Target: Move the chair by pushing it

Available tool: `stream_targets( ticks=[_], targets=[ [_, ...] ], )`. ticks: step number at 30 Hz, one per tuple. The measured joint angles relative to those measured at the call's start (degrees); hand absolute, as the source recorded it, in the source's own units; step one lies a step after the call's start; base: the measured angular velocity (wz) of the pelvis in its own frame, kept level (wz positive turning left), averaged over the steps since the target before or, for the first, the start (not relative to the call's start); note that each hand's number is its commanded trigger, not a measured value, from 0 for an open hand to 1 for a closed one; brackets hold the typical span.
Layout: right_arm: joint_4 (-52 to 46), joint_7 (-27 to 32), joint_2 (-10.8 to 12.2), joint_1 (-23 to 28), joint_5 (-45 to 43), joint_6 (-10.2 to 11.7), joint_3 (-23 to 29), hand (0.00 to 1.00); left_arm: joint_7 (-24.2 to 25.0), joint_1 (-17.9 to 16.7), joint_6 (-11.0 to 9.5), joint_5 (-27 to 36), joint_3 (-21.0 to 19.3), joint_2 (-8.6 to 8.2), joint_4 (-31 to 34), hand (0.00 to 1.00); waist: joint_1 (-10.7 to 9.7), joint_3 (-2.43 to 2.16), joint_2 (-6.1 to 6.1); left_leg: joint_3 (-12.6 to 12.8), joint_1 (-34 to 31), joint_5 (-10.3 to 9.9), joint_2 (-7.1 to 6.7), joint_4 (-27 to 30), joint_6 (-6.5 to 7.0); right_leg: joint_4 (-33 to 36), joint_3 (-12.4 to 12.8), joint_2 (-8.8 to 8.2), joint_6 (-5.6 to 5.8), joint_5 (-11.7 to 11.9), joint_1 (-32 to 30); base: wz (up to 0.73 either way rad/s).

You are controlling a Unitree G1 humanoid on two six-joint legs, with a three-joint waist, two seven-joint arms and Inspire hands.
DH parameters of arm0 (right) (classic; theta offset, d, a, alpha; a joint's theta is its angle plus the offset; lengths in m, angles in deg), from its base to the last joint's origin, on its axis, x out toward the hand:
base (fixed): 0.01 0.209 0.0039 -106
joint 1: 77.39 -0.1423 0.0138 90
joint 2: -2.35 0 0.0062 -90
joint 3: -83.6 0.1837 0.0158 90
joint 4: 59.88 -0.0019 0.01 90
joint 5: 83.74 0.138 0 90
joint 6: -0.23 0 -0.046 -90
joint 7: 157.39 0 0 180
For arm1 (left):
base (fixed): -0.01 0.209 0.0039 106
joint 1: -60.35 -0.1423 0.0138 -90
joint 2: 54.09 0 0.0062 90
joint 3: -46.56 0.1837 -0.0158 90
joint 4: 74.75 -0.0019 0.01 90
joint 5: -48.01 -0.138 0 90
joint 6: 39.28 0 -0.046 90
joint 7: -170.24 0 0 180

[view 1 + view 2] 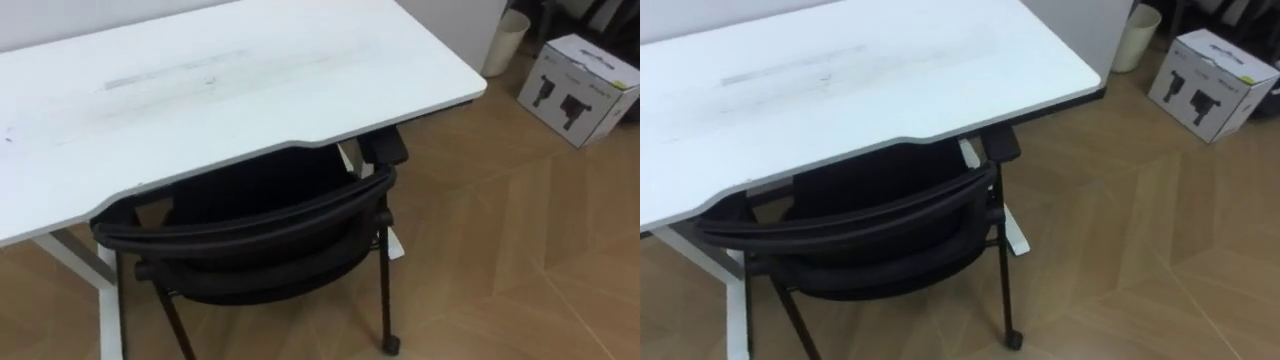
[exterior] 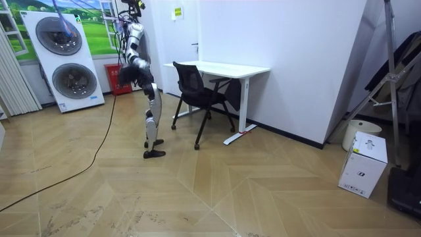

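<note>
A black chair [image 1: 250, 225] with a curved mesh back stands right in front of me, its seat tucked partly under the white desk [image 1: 250, 80]. Its back rail runs across the lower part of the eye views, and one caster [image 1: 390, 344] shows at the lower right. In the room view I stand upright a short step behind the chair [image 2: 197, 92], facing the desk [image 2: 223, 68]. My right hand [image 2: 139, 67] is held near my waist there, too small to read.
A white box [image 1: 580, 88] and a pale bin [image 1: 507, 42] sit on the wooden floor to the right of the desk. Stacked washing machines [image 2: 62, 59] stand behind me, and a metal stand [image 2: 388, 72] leans at the room view's right.
</note>
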Motion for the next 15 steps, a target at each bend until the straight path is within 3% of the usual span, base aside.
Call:
stream_targets(
  ticks=[2,4,5,7,10,13,15],
  targets=[
    [10.1,-5.1,3.7,1.2,1.2,-1.5,-2.7,0.00,3.2,-2.3,0.1,1.6,0.0,-2.35,-9.0,0.00,0.0,-0.04,0.06,-0.3,0.0,-0.7,0.11,1.0,-0.13,0.6,-0.2,-0.15,0.01,-0.9,0.1,0.07],
    [20.2,-11.3,7.7,1.0,-0.1,-3.5,-8.6,0.00,8.3,-4.5,1.0,1.6,1.4,-7.27,-19.8,0.00,-0.2,-0.02,0.12,-0.2,0.3,-0.9,0.05,1.1,-0.11,1.1,-0.3,-0.35,0.07,-1.2,0.3,0.00],
    [21.9,-12.7,8.6,0.8,-0.8,-3.9,-9.7,0.00,9.5,-4.5,1.6,1.5,1.9,-8.37,-22.5,0.00,-0.2,-0.02,0.12,-0.3,0.4,-0.9,-0.01,1.1,-0.08,1.1,-0.5,-0.44,0.09,-1.2,0.4,0.03],
    [28.3,-18.4,9.8,-1.5,-5.7,-6.0,-14.3,0.00,15.6,-4.1,3.7,1.6,4.4,-11.74,-33.8,0.00,0.1,0.02,0.25,0.0,1.4,-1.7,0.04,1.9,0.09,1.1,-0.4,-0.53,0.28,-1.3,1.5,-0.05],
    [32.0,-23.9,9.7,-4.3,-10.7,-7.4,-21.7,0.00,23.5,-2.9,6.4,2.3,9.4,-13.37,-44.0,0.00,0.5,0.12,0.39,-0.1,2.5,-2.8,0.02,3.3,0.41,0.9,-0.3,-0.56,0.71,-1.5,3.4,0.00],
    [32.3,-27.4,9.6,-7.7,-14.1,-9.0,-28.7,0.00,30.6,-2.3,9.6,2.0,17.4,-13.75,-45.1,0.00,1.0,0.18,0.39,-0.5,1.9,-2.9,-0.04,4.2,0.59,0.5,-0.8,-0.63,0.97,-1.3,3.6,0.12],
    [32.1,-29.1,9.6,-10.3,-15.0,-10.1,-30.3,0.00,33.8,-1.2,11.3,1.9,20.7,-13.73,-44.9,0.00,0.9,0.21,0.41,-1.0,1.9,-2.9,-0.20,4.2,0.62,0.2,-1.3,-0.66,1.00,-1.2,4.0,0.12]
  ],
)
